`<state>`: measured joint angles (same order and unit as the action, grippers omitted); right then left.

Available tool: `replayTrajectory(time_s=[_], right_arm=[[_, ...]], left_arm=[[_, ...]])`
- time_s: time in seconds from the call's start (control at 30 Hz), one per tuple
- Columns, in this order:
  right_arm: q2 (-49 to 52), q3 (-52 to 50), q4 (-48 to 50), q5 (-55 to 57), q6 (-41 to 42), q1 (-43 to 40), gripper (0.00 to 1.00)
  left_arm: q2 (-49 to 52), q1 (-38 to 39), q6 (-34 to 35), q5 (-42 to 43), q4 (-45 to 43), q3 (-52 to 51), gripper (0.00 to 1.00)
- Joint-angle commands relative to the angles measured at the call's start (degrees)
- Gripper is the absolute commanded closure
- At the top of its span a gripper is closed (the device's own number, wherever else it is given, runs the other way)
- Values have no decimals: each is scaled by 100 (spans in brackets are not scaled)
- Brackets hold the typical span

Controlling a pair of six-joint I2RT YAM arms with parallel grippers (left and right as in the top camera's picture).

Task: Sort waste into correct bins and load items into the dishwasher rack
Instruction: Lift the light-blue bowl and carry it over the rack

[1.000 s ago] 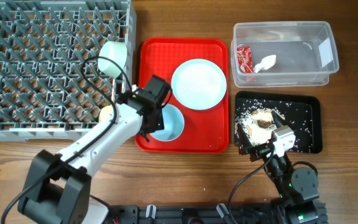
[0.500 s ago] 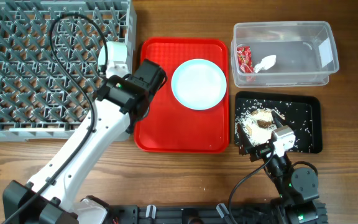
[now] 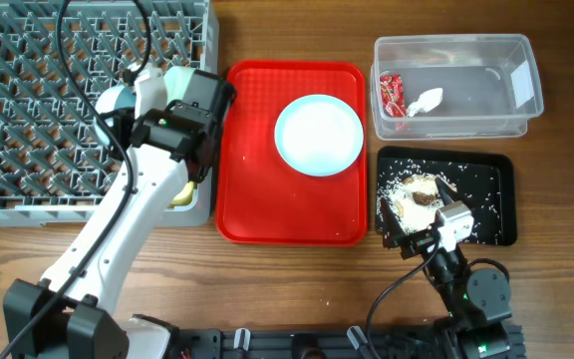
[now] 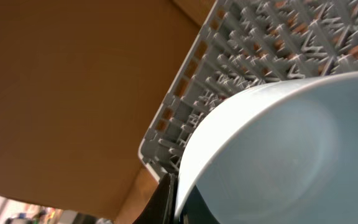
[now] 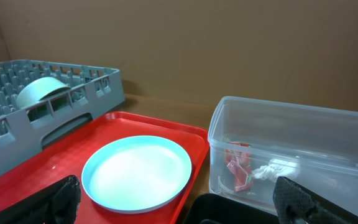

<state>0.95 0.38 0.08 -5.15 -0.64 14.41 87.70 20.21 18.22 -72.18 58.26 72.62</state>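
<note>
Firstly, at far left: grey dishwasher rack point(image 3: 28, 100), pegs upright, filling the table's left end
Next, left gripper point(image 3: 133, 98): hung over the rack's right part, jaws closed on the rim of a pale blue bowl point(image 4: 278, 155), the bowl tilted above the pegs
Second pale blue bowl point(image 5: 39, 90): stood on edge among the pegs near the rack's right wall
Yellow cup point(image 3: 182, 194): at the rack's near right corner, mostly hidden under the left arm
Red serving tray point(image 3: 267, 199): just beside the rack, carrying one pale blue plate point(image 3: 318, 134) in its far right part
Clear tub point(image 3: 486, 100): far right, holding a red wrapper point(image 3: 393, 92) and a white napkin point(image 3: 427, 100) at its left end
Black tray point(image 3: 496, 199): just in front of the tub, with food scraps point(image 3: 414, 194) heaped at its left and crumbs scattered across it
Right gripper point(image 3: 425, 229): at the black tray's near left edge, jaws spread wide, holding nothing
</note>
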Motion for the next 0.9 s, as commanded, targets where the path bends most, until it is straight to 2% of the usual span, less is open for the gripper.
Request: replayTrajectory(time_s=[0.0, 0.13, 0.27, 0.6, 0.73, 0.87], right_arm=[[-68, -9, 35, -87, 81, -31, 0], [-68, -9, 35, -90, 81, -31, 0], [-68, -9, 35, -87, 79, -31, 0], [-68, -9, 33, -87, 79, -31, 0], [-68, -9, 33, -90, 79, -31, 0], [-68, -9, 35, -90, 79, -31, 0]], left_arm=[[131, -98, -247, -125, -232, -286, 96], [284, -68, -256, 236, -286, -444, 96], [577, -74, -243, 249, -372, -522, 96], [1187, -138, -267, 52, -557, -522, 96], [1246, -144, -323, -520, -658, -522, 96], [1246, -140, -479, -527, -726, -522, 96]])
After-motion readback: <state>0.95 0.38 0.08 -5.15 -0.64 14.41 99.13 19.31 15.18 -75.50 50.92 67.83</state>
